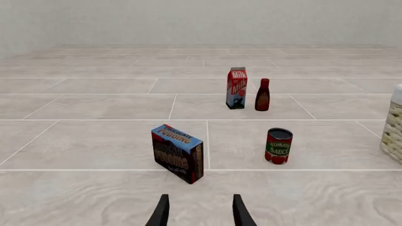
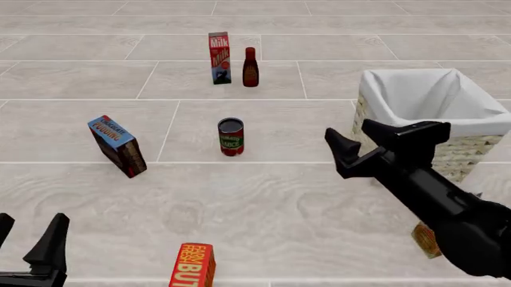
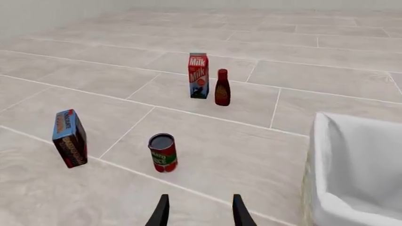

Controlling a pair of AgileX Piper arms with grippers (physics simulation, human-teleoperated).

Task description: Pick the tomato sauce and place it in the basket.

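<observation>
The tomato sauce [image 2: 231,137] is a small red can with a green band and a dark top, standing upright mid-floor. It also shows in the left wrist view [image 1: 278,146] and the right wrist view [image 3: 163,152]. To its right stands the basket [image 2: 375,95], pale wicker with a white cloth lining [image 3: 320,141], and its wicker wall [image 1: 394,127] clips the left wrist view. My right gripper [image 2: 351,134] hangs open above the floor between can and basket, holding nothing [image 3: 199,212]. Low at the near left, my left gripper [image 2: 30,228] is open and empty too [image 1: 199,212].
A chocolate pudding box [image 2: 117,145] stands left of the can. A milk carton [image 2: 219,57] and a dark red bottle [image 2: 251,67] stand farther back. A butter box [image 2: 192,265] lies at the near edge. A small orange box [image 2: 425,239] peeks from behind the right arm.
</observation>
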